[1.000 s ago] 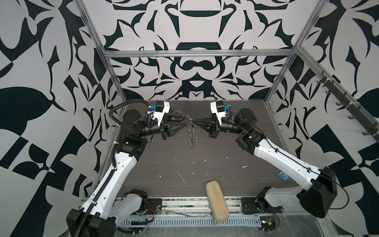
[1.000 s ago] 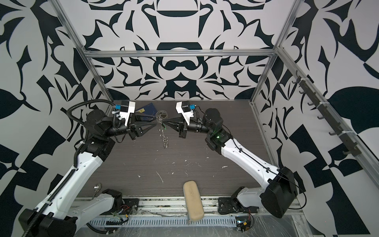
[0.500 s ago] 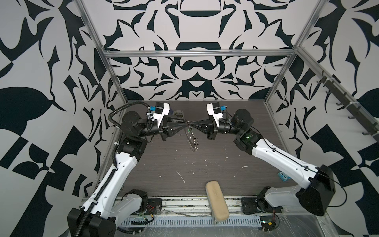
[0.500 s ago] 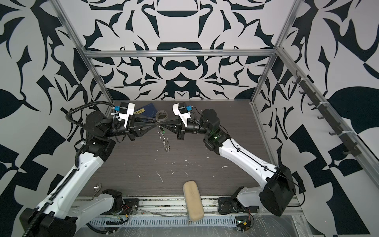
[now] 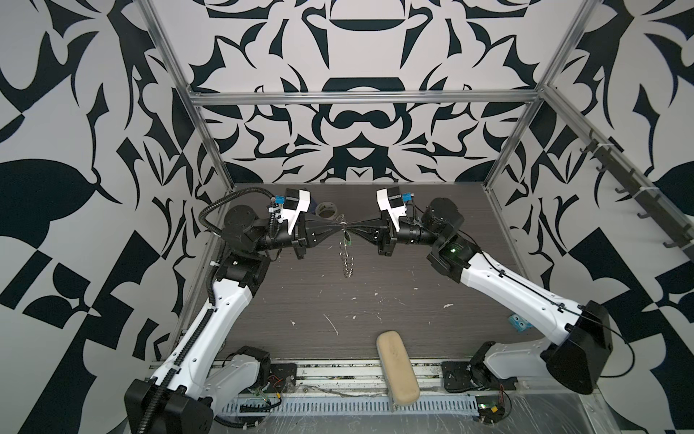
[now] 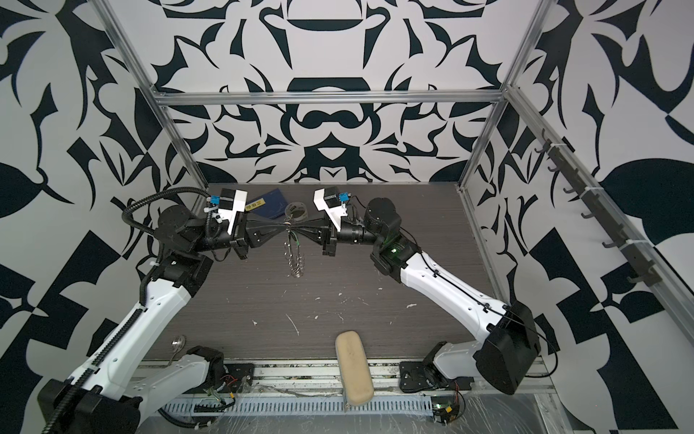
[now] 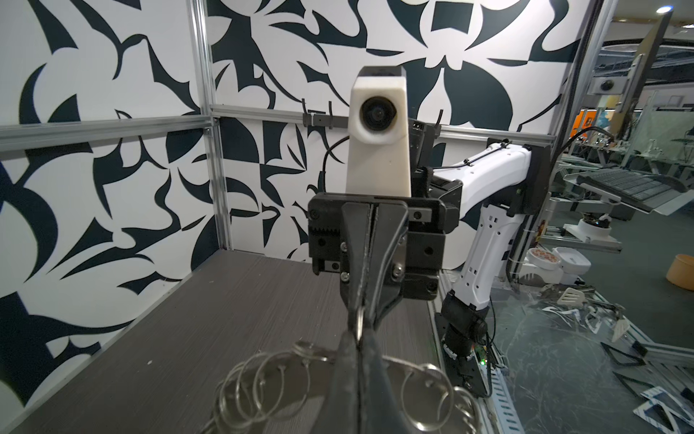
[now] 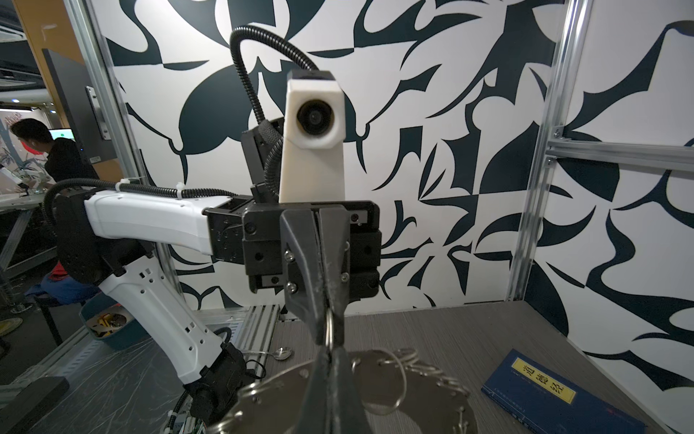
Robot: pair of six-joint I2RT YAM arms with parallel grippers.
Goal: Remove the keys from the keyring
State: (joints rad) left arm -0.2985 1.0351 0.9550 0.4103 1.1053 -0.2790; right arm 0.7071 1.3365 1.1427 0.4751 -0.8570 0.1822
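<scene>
So, progress check: honestly it looks like early days. Over the dark wood-grain table the two arms reach in from either side and meet nose to nose in mid-air, with the keyring dangling edge-on below where they meet, clear of the tabletop as far as I can tell. The left gripper has its jaws pressed together at the top rim of that disc, and from the right wrist view a wire loop sits right in the pinch. The right gripper is clamped at pretty much the same spot from the other side, tips almost touching the left ones. The only key I can find is a tiny green piece hanging just under the grip point, against the disc, so I'd say it's still attached. I can't spot a green piece lying loose anywhere, so basically the whole removal is left to do; the keyring is just lifted and braced.
</scene>
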